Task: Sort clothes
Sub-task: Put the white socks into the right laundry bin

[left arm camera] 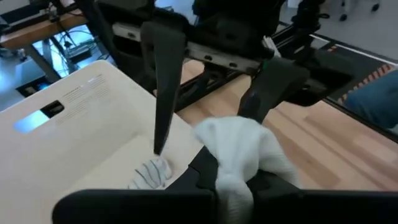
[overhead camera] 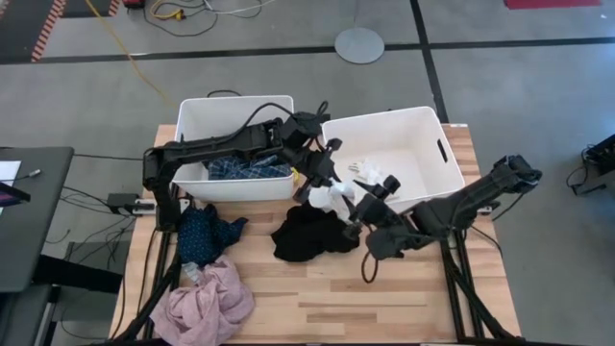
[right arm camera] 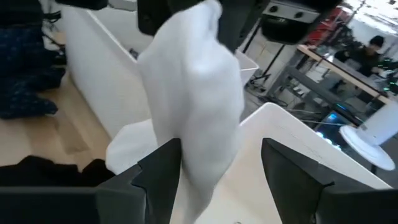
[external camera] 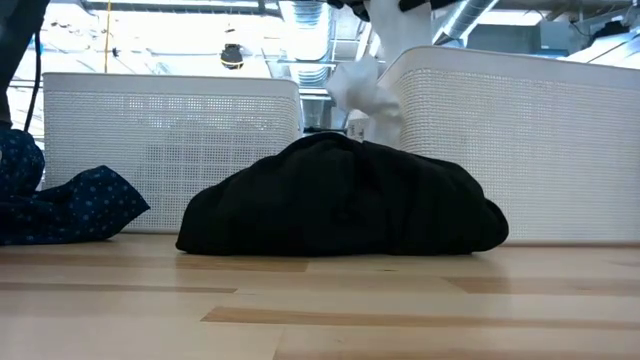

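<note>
Wooden desk (overhead camera: 384, 298), pale butcher-block planks, on grey concrete floor (overhead camera: 500, 86) with a round grey floor plate (overhead camera: 359, 44) and loose cables beyond.

Two white plastic bins side by side at the far half. Left bin (overhead camera: 197, 120) holding a blue plaid garment (overhead camera: 245, 170) in its near part. Right bin (overhead camera: 428, 130) holding small white and grey socks (overhead camera: 368, 170) near its left wall; a striped grey sock (left arm camera: 151, 173) visible on its floor from the left wrist view.

On bare wood in front of the bins: black garment (overhead camera: 312, 234) heaped near the middle, just before the gap between the bins; from table height a low dark mound (external camera: 345, 200) against the perforated bin walls. Dark navy patterned garment (overhead camera: 207, 234) left of it, close to the left bin's front. Pink garment (overhead camera: 204, 303) crumpled at the near left corner, touching the navy one's near edge.

Left gripper (overhead camera: 322, 183) reaching across from the left bin to the right bin's near left corner, fingers clamped on a white sock (overhead camera: 332, 198) that hangs above the black heap. Right gripper (overhead camera: 377, 200) pointed at that same sock from the right, fingers partly open with the sock's free end hanging between them, pads (right arm camera: 163, 163) not pressing the cloth.

Dark side table (overhead camera: 34, 192) at far left with small objects on it. Ceiling ducts and lights beyond the bins in the low view.
</note>
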Controlling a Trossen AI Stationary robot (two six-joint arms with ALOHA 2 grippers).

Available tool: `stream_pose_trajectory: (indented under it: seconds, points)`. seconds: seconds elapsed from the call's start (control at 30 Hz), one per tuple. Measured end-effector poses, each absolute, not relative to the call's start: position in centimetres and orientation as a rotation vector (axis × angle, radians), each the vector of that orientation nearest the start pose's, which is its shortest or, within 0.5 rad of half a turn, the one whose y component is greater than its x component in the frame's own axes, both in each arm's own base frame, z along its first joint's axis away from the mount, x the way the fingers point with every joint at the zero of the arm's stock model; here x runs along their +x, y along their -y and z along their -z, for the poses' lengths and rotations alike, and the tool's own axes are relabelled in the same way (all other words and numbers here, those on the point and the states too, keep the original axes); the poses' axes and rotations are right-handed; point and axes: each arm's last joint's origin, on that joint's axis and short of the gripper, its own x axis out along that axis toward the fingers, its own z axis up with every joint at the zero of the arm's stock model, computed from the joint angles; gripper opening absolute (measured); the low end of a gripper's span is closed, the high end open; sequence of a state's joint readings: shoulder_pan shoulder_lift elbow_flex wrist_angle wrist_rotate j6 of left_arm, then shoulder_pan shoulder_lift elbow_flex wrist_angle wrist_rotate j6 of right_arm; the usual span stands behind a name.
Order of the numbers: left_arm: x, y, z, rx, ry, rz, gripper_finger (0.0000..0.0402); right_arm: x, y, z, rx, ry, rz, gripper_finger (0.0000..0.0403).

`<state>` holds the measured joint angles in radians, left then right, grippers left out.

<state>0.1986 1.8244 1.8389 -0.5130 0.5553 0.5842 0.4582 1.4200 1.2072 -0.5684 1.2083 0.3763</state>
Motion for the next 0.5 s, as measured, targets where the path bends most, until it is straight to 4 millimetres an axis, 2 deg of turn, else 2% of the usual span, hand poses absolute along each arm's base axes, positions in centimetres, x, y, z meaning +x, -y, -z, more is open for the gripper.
stream_pose_trajectory:
  seconds: [0.17,0.27,0.37,0.5]
  points:
    - [40.6,-6.1,-37.8,0.386,-0.347,0.504,0.0005,27.8,-9.2,-31.8,-0.230,-0.414,0.772,0.0239]
    - [40.6,-6.0,-37.7,0.387,-0.351,0.509,0.0005,28.1,-8.7,-31.9,-0.233,-0.419,0.762,0.0218]
    - [40.6,-6.0,-37.7,0.386,-0.352,0.509,0.0005,28.3,-8.8,-32.1,-0.246,-0.414,0.753,0.0167]
    - [40.6,-6.2,-37.7,0.390,-0.358,0.494,0.0006,28.3,-8.9,-32.0,-0.248,-0.424,0.729,0.0050]
